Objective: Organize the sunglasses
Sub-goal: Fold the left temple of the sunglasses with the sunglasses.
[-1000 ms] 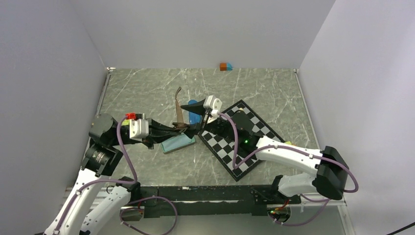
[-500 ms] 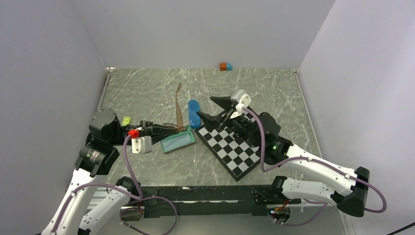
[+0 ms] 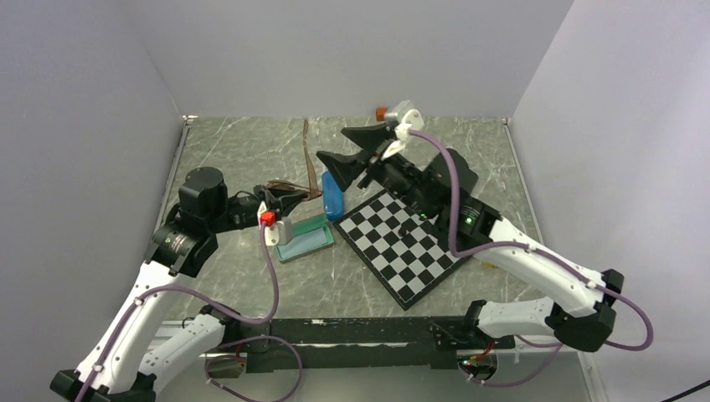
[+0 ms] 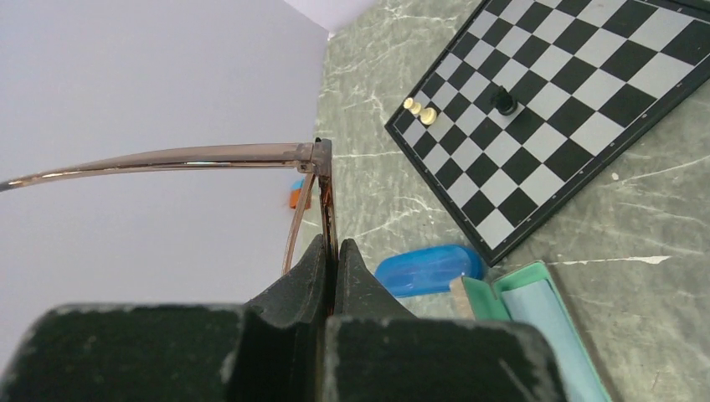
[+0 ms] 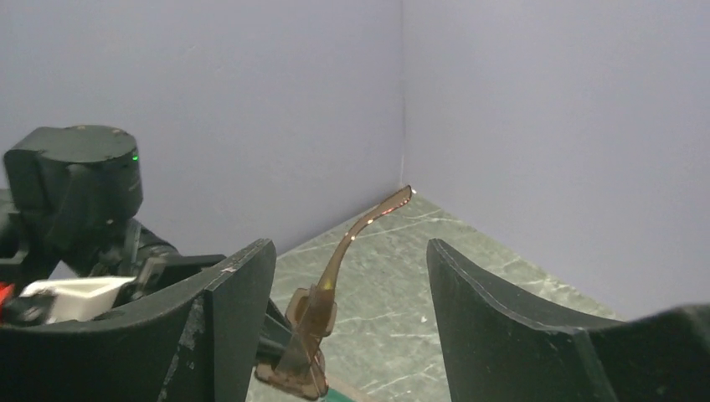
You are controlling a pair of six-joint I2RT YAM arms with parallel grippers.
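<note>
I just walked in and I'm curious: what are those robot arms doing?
The left pincer is shut on the brown sunglasses, holding them up in the air by the open teal case. The right pincer is open, raised near the glasses' long temple. The blue case lies beside the chessboard.

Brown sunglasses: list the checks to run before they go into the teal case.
1. Left jaws shut on the brown sunglasses: ok.
2. Temples folded flat: not ok, one sticks out long from the hinge.
3. Teal case lying open: ok.
4. Right jaws open and holding nothing: ok.
5. Blue capsule case apart from the teal case: cannot tell, they lie very close.
6. Purple pair located: cannot tell, not in view.
</note>
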